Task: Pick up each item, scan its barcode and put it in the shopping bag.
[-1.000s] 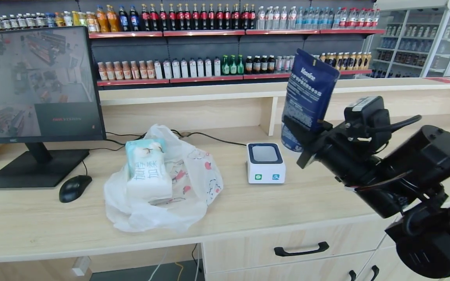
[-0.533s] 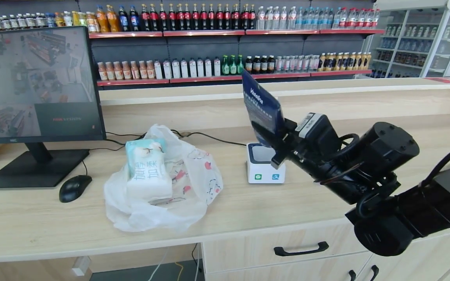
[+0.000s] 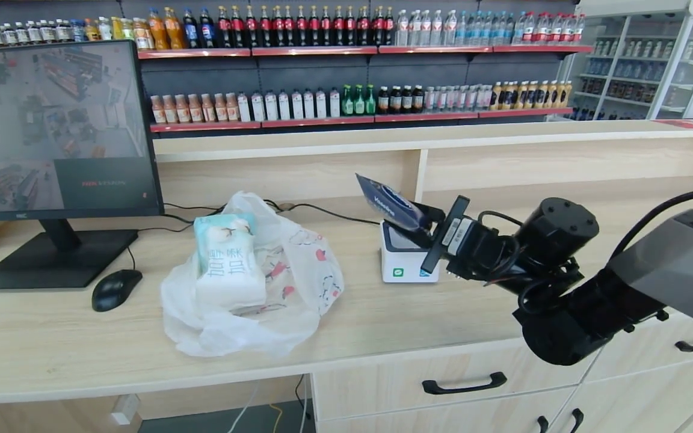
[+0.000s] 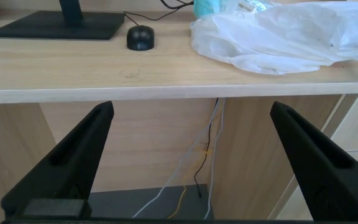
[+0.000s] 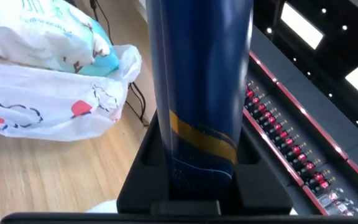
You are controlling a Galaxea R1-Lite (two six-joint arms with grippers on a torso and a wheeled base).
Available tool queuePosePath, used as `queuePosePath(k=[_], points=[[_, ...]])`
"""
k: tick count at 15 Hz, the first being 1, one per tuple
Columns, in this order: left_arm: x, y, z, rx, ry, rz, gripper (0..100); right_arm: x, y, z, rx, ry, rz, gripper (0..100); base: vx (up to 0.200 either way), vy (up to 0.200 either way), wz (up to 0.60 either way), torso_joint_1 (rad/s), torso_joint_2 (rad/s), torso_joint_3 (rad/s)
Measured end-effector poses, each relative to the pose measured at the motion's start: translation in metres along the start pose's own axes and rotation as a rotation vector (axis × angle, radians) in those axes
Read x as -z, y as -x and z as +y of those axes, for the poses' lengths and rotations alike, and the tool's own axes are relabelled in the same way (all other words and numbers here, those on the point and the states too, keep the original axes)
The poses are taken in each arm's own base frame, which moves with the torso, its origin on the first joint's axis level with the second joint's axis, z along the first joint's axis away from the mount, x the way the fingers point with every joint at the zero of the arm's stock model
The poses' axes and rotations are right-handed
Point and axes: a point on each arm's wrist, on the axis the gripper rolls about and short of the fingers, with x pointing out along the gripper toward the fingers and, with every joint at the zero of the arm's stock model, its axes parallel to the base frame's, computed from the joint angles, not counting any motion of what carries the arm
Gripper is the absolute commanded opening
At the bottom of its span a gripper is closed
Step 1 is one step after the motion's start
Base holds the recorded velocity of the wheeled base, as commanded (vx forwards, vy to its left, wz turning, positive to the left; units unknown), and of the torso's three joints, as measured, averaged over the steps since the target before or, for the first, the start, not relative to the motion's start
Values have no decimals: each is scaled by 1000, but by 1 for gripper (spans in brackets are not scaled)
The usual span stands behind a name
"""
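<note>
Above the boxy white scanner [image 3: 405, 270], the right gripper [image 3: 426, 218], arm outstretched low, clamps a glossy blue pouch [image 3: 382, 201] tilted nearly flat.

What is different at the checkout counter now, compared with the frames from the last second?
The right gripper, jaws shut on the blue pouch, swung toward the robot's left and down, tipping the pouch from upright to nearly flat just above the scanner. The shopping bag, the tissue pack in it and the scanner stayed put.
</note>
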Motion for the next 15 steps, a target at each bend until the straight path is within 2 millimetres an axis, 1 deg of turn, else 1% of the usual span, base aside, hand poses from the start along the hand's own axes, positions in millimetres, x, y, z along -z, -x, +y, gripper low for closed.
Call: queuePosePath(k=[3, 5, 9, 11, 15], points=[[0, 0, 0, 0, -5, -1, 100, 15, -7, 1, -33, 17, -45, 0, 0, 0, 0, 0, 0, 0], [0, 0, 0, 1, -24, -1, 100, 23, -4, -1, -27, 15, -30, 0, 0, 0, 0, 0, 0, 0], [0, 0, 0, 0, -28, -1, 100, 30, 2, -5, -67, 48, -62, 0, 0, 0, 0, 0, 0, 0], [0, 0, 0, 1, -29, -2, 100, 35, 7, -5, -82, 59, -58, 0, 0, 0, 0, 0, 0, 0], [0, 0, 0, 1, -31, -2, 100, 41, 10, -5, -81, 62, -44, 0, 0, 0, 0, 0, 0, 0]])
